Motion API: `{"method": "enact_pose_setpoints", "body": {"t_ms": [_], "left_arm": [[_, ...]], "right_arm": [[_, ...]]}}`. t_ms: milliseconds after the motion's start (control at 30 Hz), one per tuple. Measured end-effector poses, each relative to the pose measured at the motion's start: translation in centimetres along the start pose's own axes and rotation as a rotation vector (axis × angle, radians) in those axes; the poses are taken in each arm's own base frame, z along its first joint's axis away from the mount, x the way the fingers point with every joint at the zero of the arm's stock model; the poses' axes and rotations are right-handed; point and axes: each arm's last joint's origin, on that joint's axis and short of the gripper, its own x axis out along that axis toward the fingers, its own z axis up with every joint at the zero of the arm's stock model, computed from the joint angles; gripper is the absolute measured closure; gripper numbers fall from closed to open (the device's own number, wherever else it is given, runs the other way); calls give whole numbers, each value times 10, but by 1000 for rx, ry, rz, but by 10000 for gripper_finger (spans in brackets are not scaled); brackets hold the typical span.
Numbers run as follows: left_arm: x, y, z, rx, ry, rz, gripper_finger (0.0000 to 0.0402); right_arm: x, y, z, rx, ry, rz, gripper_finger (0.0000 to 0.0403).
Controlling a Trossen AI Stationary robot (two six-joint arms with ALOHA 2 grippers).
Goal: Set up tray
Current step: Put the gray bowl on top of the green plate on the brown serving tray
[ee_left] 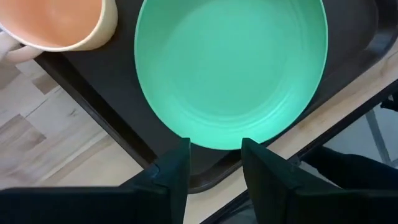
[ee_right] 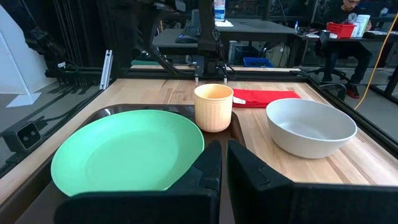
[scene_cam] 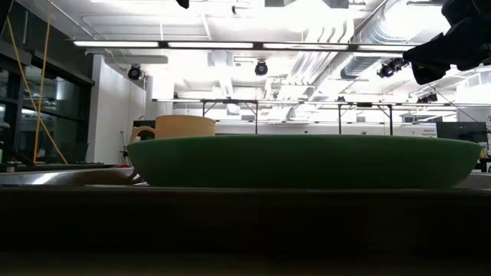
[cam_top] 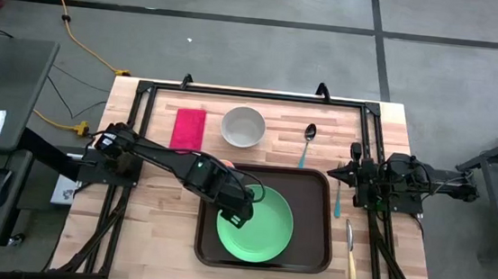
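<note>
Green plate (cam_top: 259, 226) on tray (cam_top: 317, 186), left claw (cam_top: 241, 213) above

We find no text, label, brand, number or sign that we can read in any of the views.
</note>
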Motion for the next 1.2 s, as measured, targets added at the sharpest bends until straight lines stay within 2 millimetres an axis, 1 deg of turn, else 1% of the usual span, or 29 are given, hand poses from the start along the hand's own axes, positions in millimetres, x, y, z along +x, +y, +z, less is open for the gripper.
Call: {"method": "enact_pose_setpoints", "body": {"t_ms": [100,233,333,433,633,833,967,1200], "left_arm": [[0,3,0,2,0,29,230],[0,11,2,9,18,105,228],[-1,20,12,7,34,163,227],[-4,32,30,53,47,216,227],[-12,52,80,206,20,205,227],[-18,79,123,271,2,230,227],[-20,97,144,292,2,240,227],[-25,124,171,288,-23,290,227]], "right_arm": [[0,0,0,-1,0,0,402],[0,0,0,-1,0,0,402],[0,0,0,-2,0,0,402],[0,0,0,-1,0,-1,402],[0,-1,0,17,-1,-36,402],[0,-3,0,18,-2,-96,402],[0,-3,0,30,-2,-99,402],[0,-3,0,37,-3,-109,402]]}}
